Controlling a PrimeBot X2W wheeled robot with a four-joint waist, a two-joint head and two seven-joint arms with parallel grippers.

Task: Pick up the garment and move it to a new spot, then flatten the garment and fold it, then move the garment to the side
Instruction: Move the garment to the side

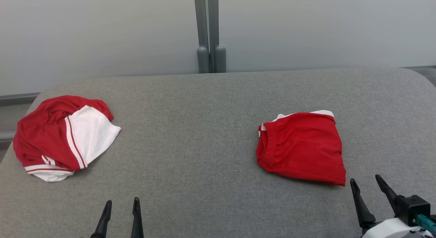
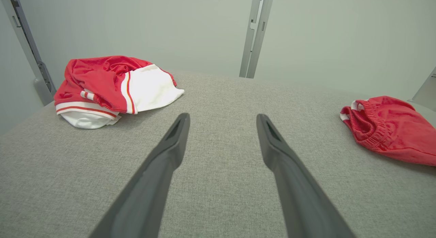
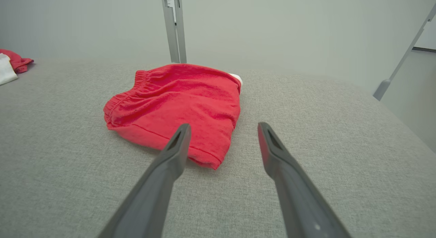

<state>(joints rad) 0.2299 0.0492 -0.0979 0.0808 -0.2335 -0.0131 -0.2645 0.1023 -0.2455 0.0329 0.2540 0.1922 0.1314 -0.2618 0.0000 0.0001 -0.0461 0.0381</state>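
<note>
A crumpled red and white garment (image 1: 63,137) lies in a heap at the table's left side, also seen in the left wrist view (image 2: 112,89). A second red garment (image 1: 301,147), folded into a neat square with its elastic waistband to the left, rests at the right (image 3: 177,106). My left gripper (image 1: 122,201) hovers open near the front edge, empty, in front of the heap's right end. My right gripper (image 1: 365,179) stands open and empty just in front of the folded garment's near right corner (image 3: 223,125).
Both garments lie on a grey fabric-covered table (image 1: 204,135) with rounded far corners. A grey upright post (image 1: 210,33) stands behind its far edge, against a pale wall. Bare grey cloth stretches between the two garments.
</note>
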